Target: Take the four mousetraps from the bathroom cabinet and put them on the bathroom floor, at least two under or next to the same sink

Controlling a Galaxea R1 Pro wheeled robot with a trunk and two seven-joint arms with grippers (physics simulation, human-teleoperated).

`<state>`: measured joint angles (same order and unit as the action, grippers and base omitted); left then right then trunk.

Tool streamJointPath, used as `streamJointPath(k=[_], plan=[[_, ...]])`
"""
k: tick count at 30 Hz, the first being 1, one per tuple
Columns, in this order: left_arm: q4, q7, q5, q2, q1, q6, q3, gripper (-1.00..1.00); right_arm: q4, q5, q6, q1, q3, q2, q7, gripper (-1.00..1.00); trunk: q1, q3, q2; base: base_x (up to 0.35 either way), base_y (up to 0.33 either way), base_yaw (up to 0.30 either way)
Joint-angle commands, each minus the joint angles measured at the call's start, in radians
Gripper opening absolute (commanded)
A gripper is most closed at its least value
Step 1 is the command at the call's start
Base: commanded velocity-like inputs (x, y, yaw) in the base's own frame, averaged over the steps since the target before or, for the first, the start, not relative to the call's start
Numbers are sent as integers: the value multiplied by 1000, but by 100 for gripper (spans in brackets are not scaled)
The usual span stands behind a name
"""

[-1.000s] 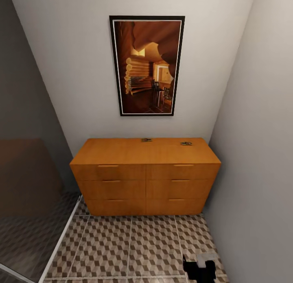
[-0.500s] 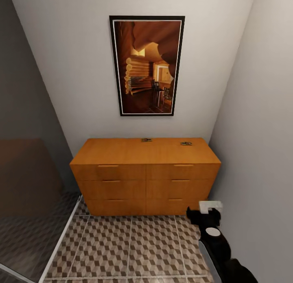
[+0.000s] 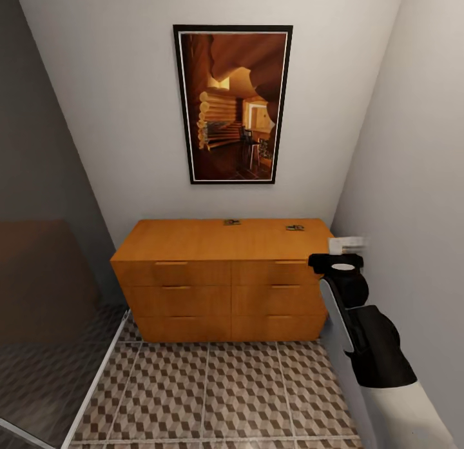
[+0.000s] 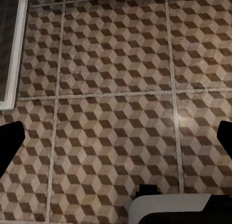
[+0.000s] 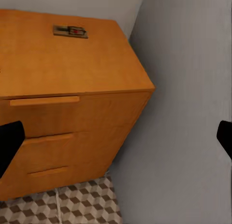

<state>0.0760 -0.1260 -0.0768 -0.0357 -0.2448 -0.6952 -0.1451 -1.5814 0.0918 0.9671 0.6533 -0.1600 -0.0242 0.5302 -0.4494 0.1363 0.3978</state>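
The orange-brown cabinet stood against the white back wall, directly below a framed picture of a log-built interior. Two mousetraps lay on its flat top near the rear edge, well apart from each other: one mousetrap about midway along, and a second mousetrap toward the right end. In the right wrist view that second trap showed as a tan rectangle with black wire parts and a red spot, lying flat close to the back corner of the cabinet top, above a drawer front with a slim bar handle. The right arm was raised beside the cabinet's right end, next to the grey side wall, with the right gripper at about the height of the cabinet top and apart from both traps. Its fingertips sat at opposite edges of the right wrist view, spread wide with nothing between them. The left gripper pointed down at the bathroom floor, its dark tips likewise far apart at the edges of the left wrist view and holding nothing. The cube-patterned tiles covered the floor in front of the cabinet, bordered on the left by a pale strip and a darker shaded section.
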Motion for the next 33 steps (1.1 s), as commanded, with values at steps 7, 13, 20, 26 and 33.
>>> streamJointPath(k=[7,13,20,26,33], plan=[[4,-1,-8,0,-1,-6,-10,100,233,11,15,299,3,-7,8,100,-1,2,2,0,0,0],[4,-1,-8,0,-2,-6,-9,100,572,15,0,548,3,-8,0,100,-1,2,2,0,0,0],[4,-1,-8,0,-2,-6,-9,100,961,19,-111,819,2,-8,-32,100,-1,2,2,0,0,0],[4,-1,-7,0,-2,-6,-9,100,1102,16,-176,947,-11,-7,-256,100,-1,2,2,0,0,0],[4,-1,-7,0,-1,-6,-9,100,1135,-54,-197,966,-221,-72,-914,100,-1,2,2,0,0,0]])
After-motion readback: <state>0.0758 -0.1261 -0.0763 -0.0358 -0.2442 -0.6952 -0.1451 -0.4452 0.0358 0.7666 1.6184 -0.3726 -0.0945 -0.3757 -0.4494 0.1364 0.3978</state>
